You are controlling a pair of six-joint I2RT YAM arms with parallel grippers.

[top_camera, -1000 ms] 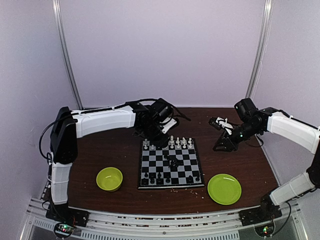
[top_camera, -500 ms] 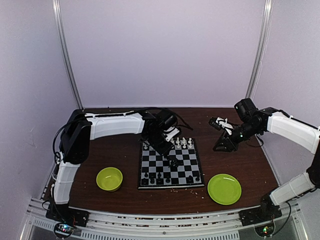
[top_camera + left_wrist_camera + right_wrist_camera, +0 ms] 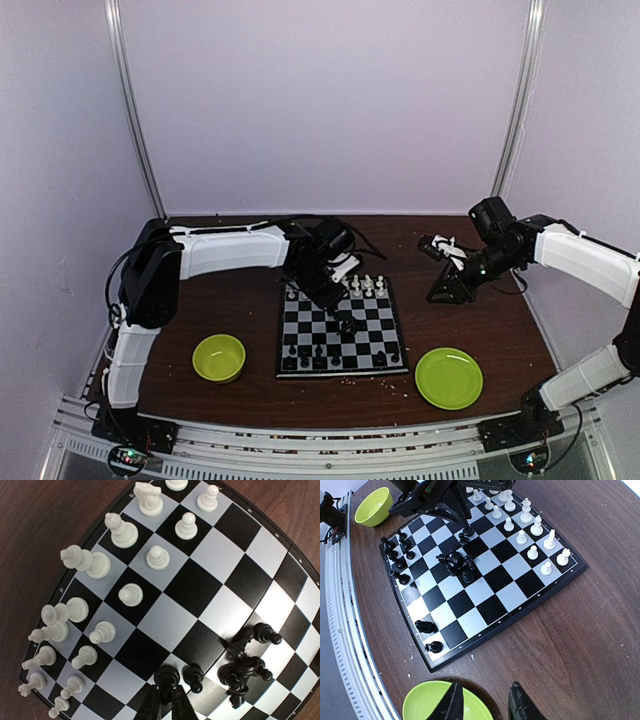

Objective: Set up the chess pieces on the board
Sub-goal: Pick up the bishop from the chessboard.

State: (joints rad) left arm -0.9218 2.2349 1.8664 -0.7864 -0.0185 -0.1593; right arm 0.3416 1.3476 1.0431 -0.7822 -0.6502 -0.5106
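Two arms reach over a dark wooden table (image 3: 580,640); only the left has moved. A second ago it hung over the far edge of the board (image 3: 192,587). It has since swung inward, elbow folded, so the left gripper (image 3: 166,692) now sits low over the board's middle. The right arm has not shifted.

The left gripper's fingers (image 3: 151,706) are drawn close together, pinching a black pawn (image 3: 166,674) at their tips. A second black pawn (image 3: 192,676) stands just beside the held one. Slightly further to that side, a jumbled heap of black pieces (image 3: 245,667) lies tangled, some tipped over.

Ahead of these fingertips several squares stand bare. Beyond them the white pieces (image 3: 125,532) fill two rows along the board's rim, with bare wood past the rim.

The right gripper (image 3: 485,690) hovers well off the board, its fingers apart and holding nothing. A lime-green plate (image 3: 427,702) lies under one of its fingers. Between it and the board's nearest edge is bare wood. More black pieces (image 3: 400,545) stand along the board's rim opposite the white rows, and two more stand near a corner. A green bowl (image 3: 374,505) sits on the table past the board.
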